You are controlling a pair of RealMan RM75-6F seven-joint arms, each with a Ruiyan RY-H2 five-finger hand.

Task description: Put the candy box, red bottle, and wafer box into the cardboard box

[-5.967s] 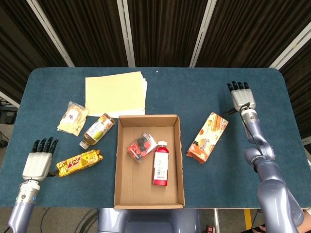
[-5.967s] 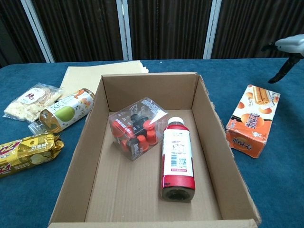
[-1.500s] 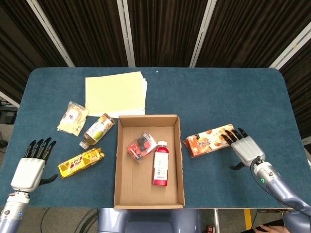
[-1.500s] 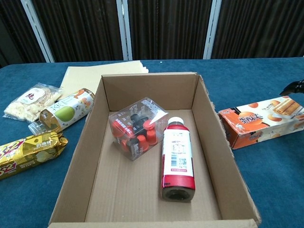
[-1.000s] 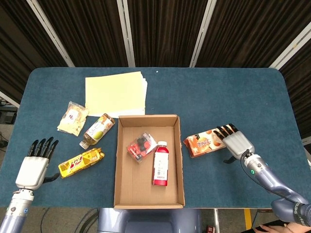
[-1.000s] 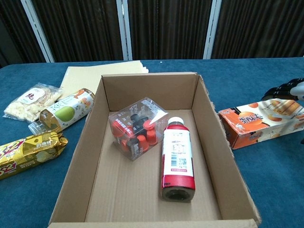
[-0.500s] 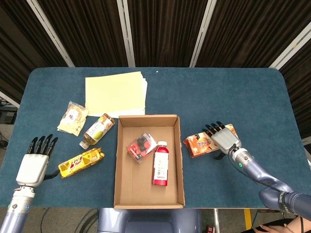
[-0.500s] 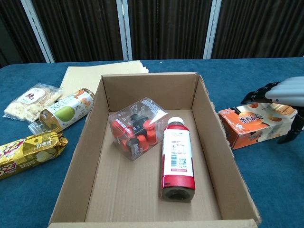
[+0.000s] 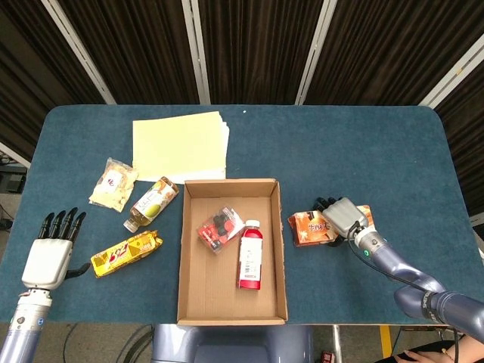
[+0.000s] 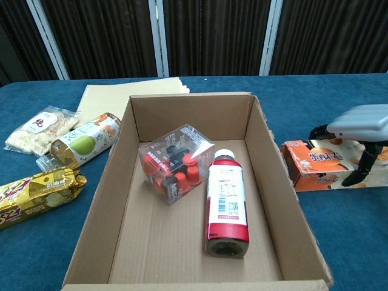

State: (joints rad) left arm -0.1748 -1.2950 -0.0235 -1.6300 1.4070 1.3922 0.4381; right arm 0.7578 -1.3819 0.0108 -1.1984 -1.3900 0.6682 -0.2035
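Observation:
The open cardboard box point(image 9: 183, 257) point(image 10: 188, 118) sits at the table's front middle. Inside it lie the clear candy box point(image 9: 220, 229) point(image 10: 176, 163) and, beside it on the right, the red bottle point(image 9: 250, 255) point(image 10: 226, 203) on its side. The orange wafer box point(image 9: 306, 228) point(image 10: 315, 163) lies flat on the table just right of the cardboard box. My right hand point(image 9: 344, 218) point(image 10: 361, 130) lies over the wafer box's right part and grips it, fingers curled over the far edge and thumb against the near side. My left hand point(image 9: 51, 253) hovers open at the front left, holding nothing.
Left of the cardboard box lie a gold snack packet point(image 9: 125, 253) point(image 10: 33, 195), a green-labelled bottle point(image 9: 151, 203) point(image 10: 79, 145) and a pale snack bag point(image 9: 113, 184) point(image 10: 39, 128). A stack of yellow paper point(image 9: 180, 145) point(image 10: 115, 94) lies behind the box.
My right hand has moved left and down onto the wafer box and curled its fingers and thumb around it. The left hand has barely shifted.

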